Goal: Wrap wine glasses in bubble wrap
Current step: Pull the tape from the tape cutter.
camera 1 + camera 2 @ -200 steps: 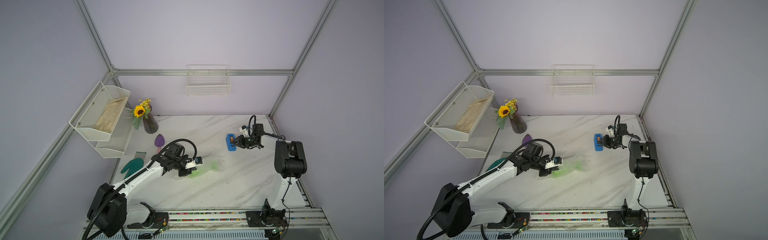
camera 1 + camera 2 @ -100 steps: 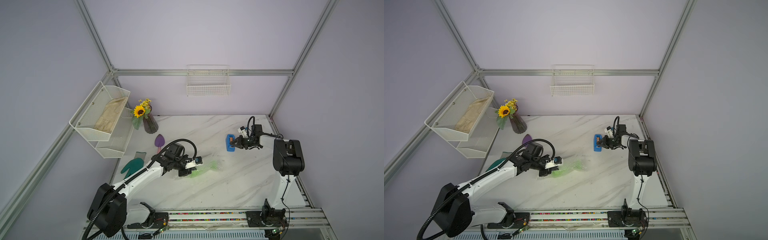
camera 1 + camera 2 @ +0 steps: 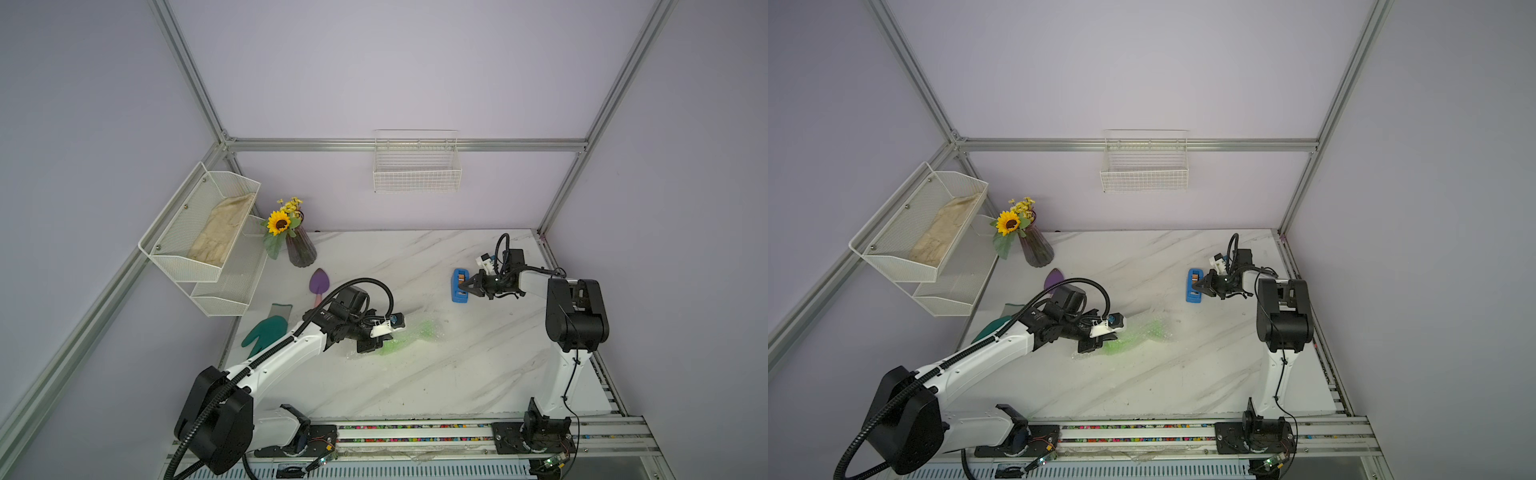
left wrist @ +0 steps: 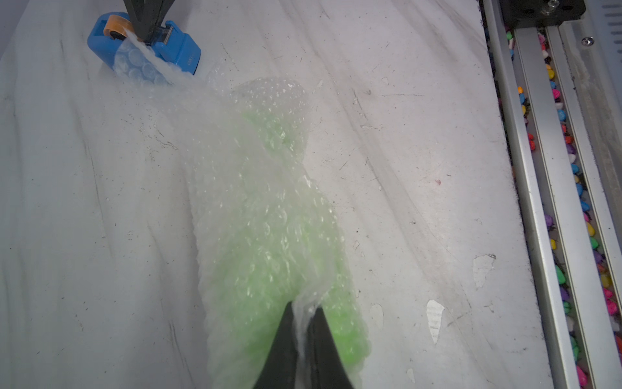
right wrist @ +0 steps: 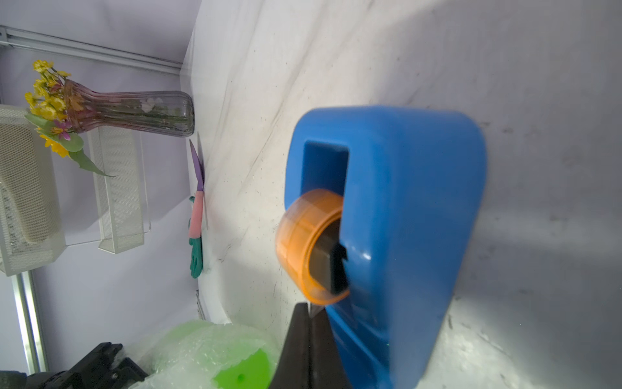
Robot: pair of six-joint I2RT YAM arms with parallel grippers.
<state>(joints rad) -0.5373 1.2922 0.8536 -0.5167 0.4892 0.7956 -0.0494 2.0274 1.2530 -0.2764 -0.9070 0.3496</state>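
Observation:
The lime-green wine glass (image 3: pixel 409 337) (image 3: pixel 1133 338) lies on its side mid-table, rolled inside the clear bubble wrap (image 4: pixel 218 134). In the left wrist view the glass (image 4: pixel 269 235) shows green through the film. My left gripper (image 4: pixel 303 311) (image 3: pixel 376 347) is shut on a fold of bubble wrap at the glass's near end. My right gripper (image 5: pixel 311 308) (image 3: pixel 464 284) is shut at the blue tape dispenser (image 5: pixel 404 219) (image 3: pixel 457 296), with a sliver of clear tape pinched between its tips just under the orange roll (image 5: pixel 303 242). The glass's flat foot (image 5: pixel 245 370) shows in the right wrist view.
At the back left stands a purple vase with a sunflower (image 3: pixel 300 249). In front of it lie a purple trowel (image 3: pixel 319 282) and a green glove (image 3: pixel 266 334). White mesh shelves (image 3: pixel 199 232) hang on the left wall, a wire basket (image 3: pixel 417 174) on the back wall. A rail (image 3: pixel 415 428) runs along the front edge.
The right gripper's jaws have closed at the tape dispenser, and it sits slightly nearer the dispenser. The left arm and the wrapped glass have not moved.

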